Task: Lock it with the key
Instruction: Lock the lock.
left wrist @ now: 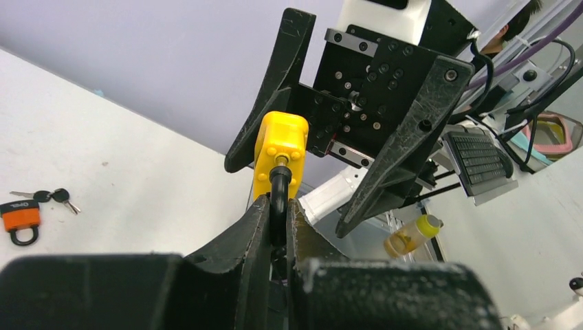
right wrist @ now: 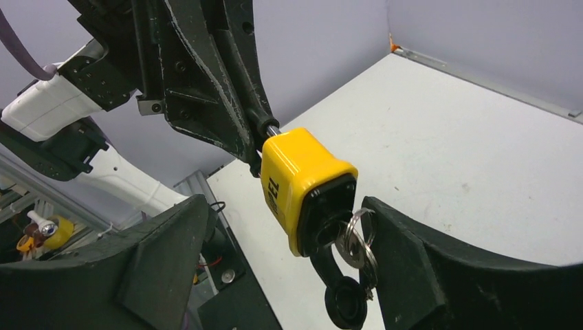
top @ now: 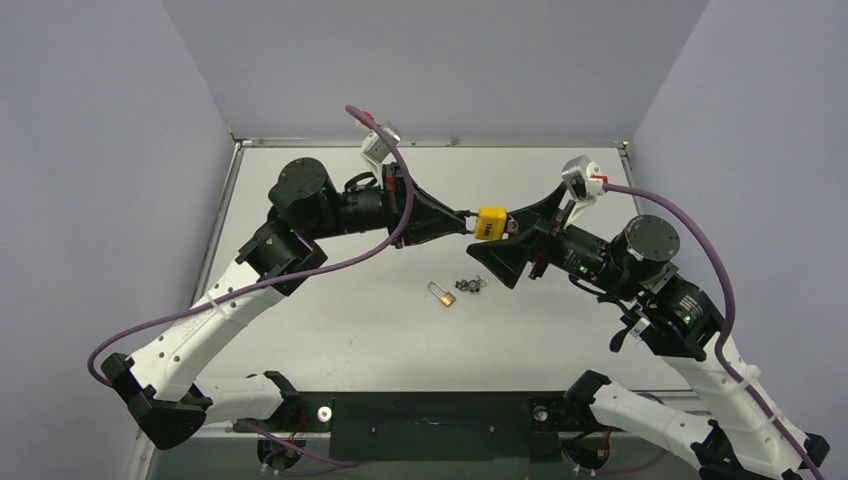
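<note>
My left gripper (top: 466, 221) is shut on the black shackle (left wrist: 278, 196) of a yellow padlock (top: 490, 222) and holds it in the air above the table's middle. In the right wrist view the padlock (right wrist: 306, 189) has a key with a metal ring (right wrist: 354, 244) in its keyhole. A black dust cap (right wrist: 346, 302) hangs below it. My right gripper (right wrist: 285, 206) is open, its jaws on either side of the padlock's keyhole end. The ring sits against its right finger (right wrist: 426, 254). The key's blade is hidden inside the lock.
A small orange padlock (top: 443, 294) and a bunch of dark keys (top: 470, 285) lie on the white table (top: 330, 320) below the held lock. Another padlock and two other keys show in the left wrist view. Grey walls border the table.
</note>
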Tool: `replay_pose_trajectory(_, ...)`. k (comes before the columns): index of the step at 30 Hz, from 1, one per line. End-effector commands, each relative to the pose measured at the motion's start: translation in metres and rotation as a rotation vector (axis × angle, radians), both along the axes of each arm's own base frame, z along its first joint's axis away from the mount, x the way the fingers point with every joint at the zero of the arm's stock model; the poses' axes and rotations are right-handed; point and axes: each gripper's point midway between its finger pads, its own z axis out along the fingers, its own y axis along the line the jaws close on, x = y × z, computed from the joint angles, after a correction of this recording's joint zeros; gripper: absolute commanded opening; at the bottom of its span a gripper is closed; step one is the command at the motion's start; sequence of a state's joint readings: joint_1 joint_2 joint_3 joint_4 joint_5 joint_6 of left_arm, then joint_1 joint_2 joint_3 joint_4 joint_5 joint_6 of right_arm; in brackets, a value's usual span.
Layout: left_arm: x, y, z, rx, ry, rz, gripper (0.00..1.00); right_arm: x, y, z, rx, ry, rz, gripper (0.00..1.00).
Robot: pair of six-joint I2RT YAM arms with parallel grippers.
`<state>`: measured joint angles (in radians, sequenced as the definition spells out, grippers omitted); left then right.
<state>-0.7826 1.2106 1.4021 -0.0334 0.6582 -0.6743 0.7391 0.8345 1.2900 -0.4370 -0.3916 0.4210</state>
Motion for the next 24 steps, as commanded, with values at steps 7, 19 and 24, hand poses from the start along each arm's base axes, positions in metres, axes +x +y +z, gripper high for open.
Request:
replay_pose_trajectory(7,-0.019,0.036,0.081,-0.174,-0.149,0.088,0.0,-0.011,-0.003,0.045,0.08,-0.204,0.067,0.8)
replay_pose_trajectory(19,-0.026,0.039,0.078,-0.147,-0.137,0.071,0.0,-0.03,0.004,0.084,0.302,-0.219,0.381,0.78)
replay_pose_trajectory(24,-0.029,0.04,0.081,-0.154,-0.141,0.062,0.0,-0.02,0.006,0.073,0.269,-0.192,0.335,0.66)
